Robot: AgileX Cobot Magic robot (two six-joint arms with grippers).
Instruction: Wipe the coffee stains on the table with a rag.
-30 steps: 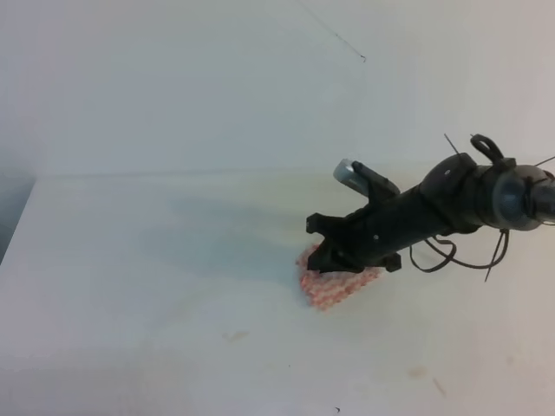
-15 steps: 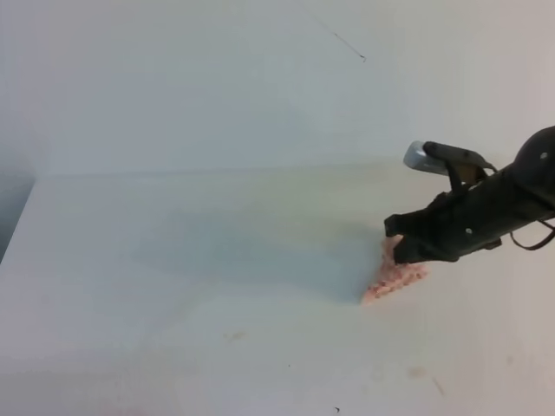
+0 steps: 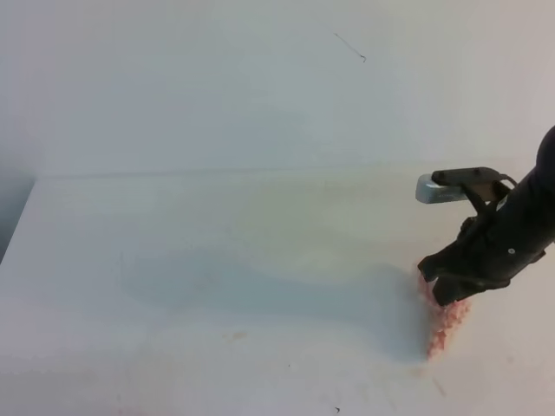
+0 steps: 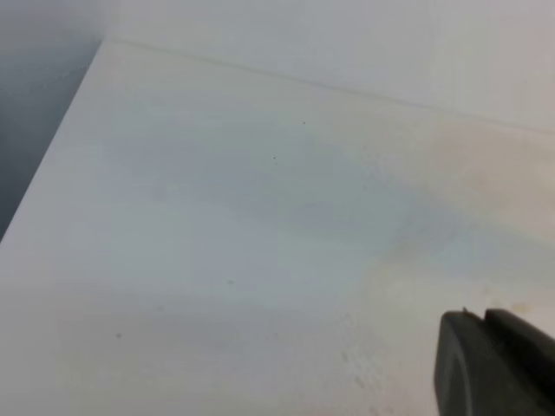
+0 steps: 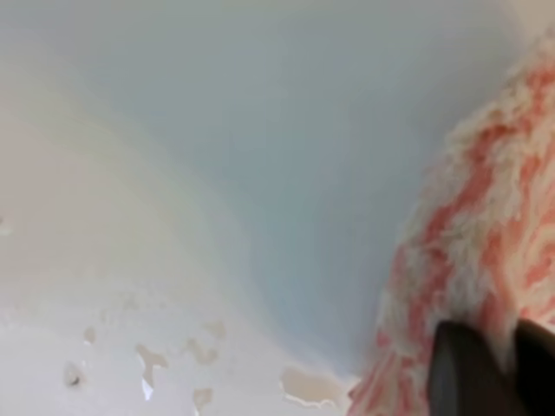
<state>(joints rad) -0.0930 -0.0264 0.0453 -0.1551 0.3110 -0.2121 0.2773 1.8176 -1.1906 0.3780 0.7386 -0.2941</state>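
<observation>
The rag (image 3: 446, 322) lay limp and light, best pinched by an edge; right gripper (image 3: 451, 290) jaws were clamped on its top, above the worktop (image 3: 217, 260).

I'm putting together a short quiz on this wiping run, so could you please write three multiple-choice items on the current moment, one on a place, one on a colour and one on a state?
1. Where on the table is the rag in the high view?
A. near the left edge
B. at the far right, under the right gripper
C. at the back edge by the wall

2. What colours is the rag?
A. pink and white
B. blue and grey
C. plain green

3. How does the rag lie?
A. spread flat and square
B. hanging in the air
C. bunched up, on the tabletop

Answers:
1. B, the right arm stands over it at the right side of the high view.
2. A, the right wrist view shows pink-and-white knit close up.
3. C, it shows as a narrow crumpled strip touching the surface below the right gripper.
</observation>
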